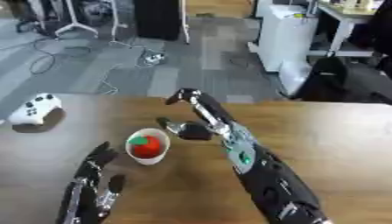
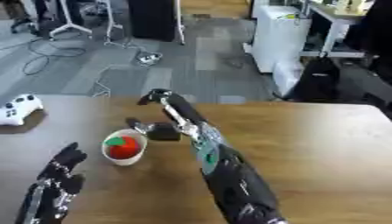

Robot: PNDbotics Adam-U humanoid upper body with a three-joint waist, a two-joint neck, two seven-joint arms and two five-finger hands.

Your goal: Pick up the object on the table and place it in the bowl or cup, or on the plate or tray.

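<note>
A white cup (image 1: 149,148) stands on the wooden table (image 1: 337,131) left of centre, and a red round object with a green top (image 1: 145,145) lies inside it. My right hand (image 1: 201,113) hangs open above the table just right of and behind the cup, fingers stretched toward the far edge, thumb (image 1: 170,126) pointing at the cup. It holds nothing. My left hand (image 1: 96,183) hangs open at the lower left, fingers up, a little in front of the cup.
A white game controller (image 1: 34,108) lies at the table's far left edge. Beyond the table are grey floor with cables, a white cabinet (image 1: 287,39) and a black chair (image 1: 337,81).
</note>
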